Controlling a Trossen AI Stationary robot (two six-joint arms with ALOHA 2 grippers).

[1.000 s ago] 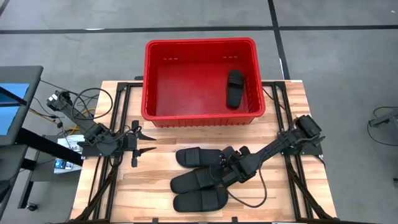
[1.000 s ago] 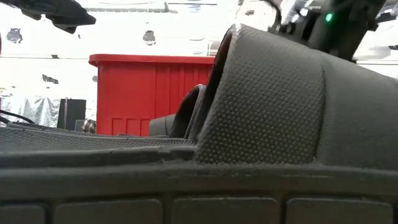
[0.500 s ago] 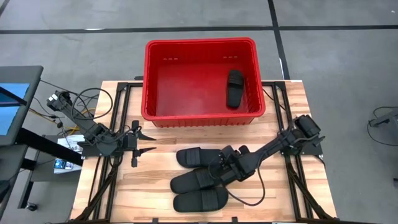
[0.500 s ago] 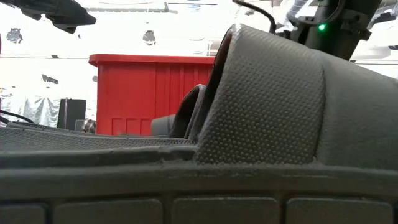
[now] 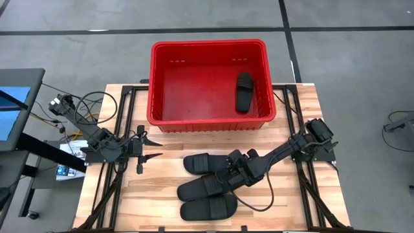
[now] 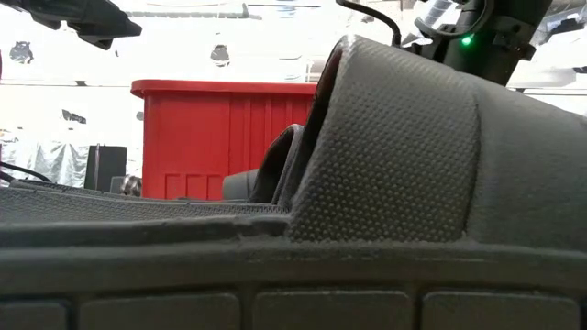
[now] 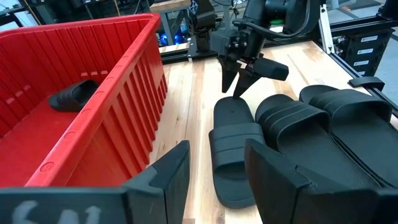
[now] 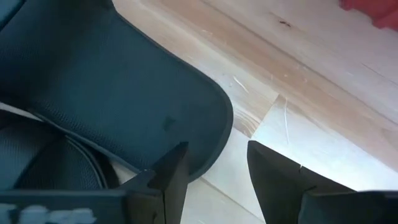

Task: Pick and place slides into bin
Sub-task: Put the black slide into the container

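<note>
The red bin [image 5: 208, 122] stands at the table's far edge with one black slide [image 5: 244, 90] lying flat inside, by its right wall. Three more slides lie side by side on the table: a far one [image 5: 204, 163], a middle one [image 5: 202, 188] and a near one [image 5: 207, 209]. My right gripper [image 5: 228, 171] is open, fingers pointing down at the far slide's right end [image 8: 124, 93]; one finger stands over the sole's rim and the other over bare wood. It also shows in the left wrist view [image 7: 236, 87]. My left gripper [image 5: 155, 147] waits open at the table's left. My right gripper comes from above at the right end of the far slide's sole [image 7: 231, 107]. One finger [image 8: 169, 174] overlaps the sole's rim. I cannot tell whether it touches the slide. The slide lies flat on the table.
In the low view the near slide [image 6: 394, 165] fills the foreground and hides most of the table; the bin [image 6: 229, 137] shows behind it. Bare wood lies between the bin and the slides [image 5: 194, 139]. Cables trail at the left arm's base [image 5: 84, 107].
My right gripper has shifted a little toward the table's far left, closer to the far slide's right end. The slides and the left arm have stayed where they were.
</note>
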